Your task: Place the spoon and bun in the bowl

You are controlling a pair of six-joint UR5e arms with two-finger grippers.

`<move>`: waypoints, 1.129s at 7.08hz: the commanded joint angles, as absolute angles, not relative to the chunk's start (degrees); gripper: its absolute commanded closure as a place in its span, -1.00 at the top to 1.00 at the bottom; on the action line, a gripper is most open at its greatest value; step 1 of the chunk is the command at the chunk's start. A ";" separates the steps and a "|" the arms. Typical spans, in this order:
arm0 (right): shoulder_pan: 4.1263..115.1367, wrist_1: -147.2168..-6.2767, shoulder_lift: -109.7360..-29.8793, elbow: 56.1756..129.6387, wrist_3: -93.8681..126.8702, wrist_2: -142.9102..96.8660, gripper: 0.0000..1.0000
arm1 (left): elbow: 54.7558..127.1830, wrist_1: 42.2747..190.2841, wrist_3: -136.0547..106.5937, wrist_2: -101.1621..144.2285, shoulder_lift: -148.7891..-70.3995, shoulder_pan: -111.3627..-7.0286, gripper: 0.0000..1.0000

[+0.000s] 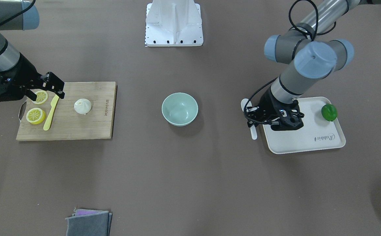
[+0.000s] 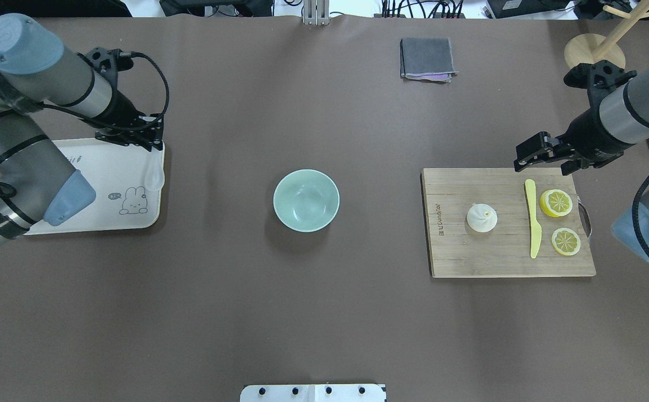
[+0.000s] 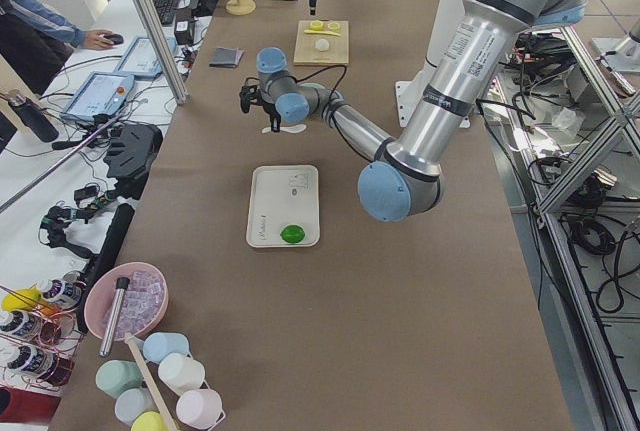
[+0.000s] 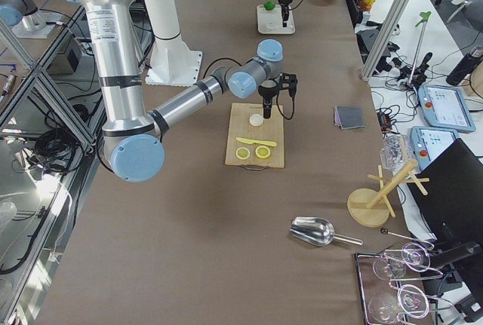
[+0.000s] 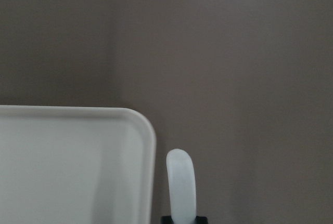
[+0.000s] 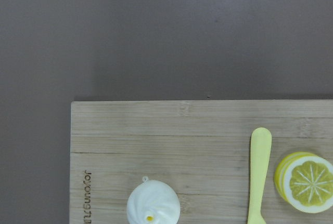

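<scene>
The white spoon [image 1: 253, 131] is held in the air off the tray's corner, its scoop toward the robot [image 2: 155, 174]. My left gripper [image 1: 255, 118] is over it, fingers against the handle, shut on it. The handle's end sticks out ahead of the fingers in the left wrist view [image 5: 181, 182]. The white pleated bun [image 1: 83, 106] sits on the wooden board [image 1: 79, 129], and it also shows in the right wrist view [image 6: 153, 206]. My right gripper [image 1: 46, 95] is open and empty above the board's far edge, near the lemon slices. The mint-green bowl [image 1: 164, 106] stands empty at mid table [image 2: 277, 195].
A yellow knife [image 1: 51, 113] and two lemon slices [image 1: 35, 115] lie on the board beside the bun. The white tray [image 1: 305, 141] holds a green fruit [image 1: 329, 112]. A folded grey cloth [image 1: 88, 223] lies at the operators' side.
</scene>
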State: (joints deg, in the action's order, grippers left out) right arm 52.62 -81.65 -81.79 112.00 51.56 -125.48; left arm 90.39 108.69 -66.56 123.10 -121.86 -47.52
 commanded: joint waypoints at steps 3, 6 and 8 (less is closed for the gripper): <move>47.64 -81.65 -81.83 111.80 51.42 -121.30 0.98 | 81.21 108.89 -73.47 114.97 -136.22 -39.74 -1.00; 45.18 -81.65 -81.83 111.27 51.94 -119.71 0.98 | 79.80 109.25 -75.92 111.99 -138.25 -36.05 -1.00; 42.55 -81.65 -81.22 110.92 52.03 -116.99 0.97 | 80.24 109.16 -76.20 111.18 -138.43 -34.19 -1.00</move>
State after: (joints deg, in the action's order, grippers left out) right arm 43.95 -81.65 -81.64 111.16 51.96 -118.28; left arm 80.01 109.17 -75.85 111.60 -138.24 -35.19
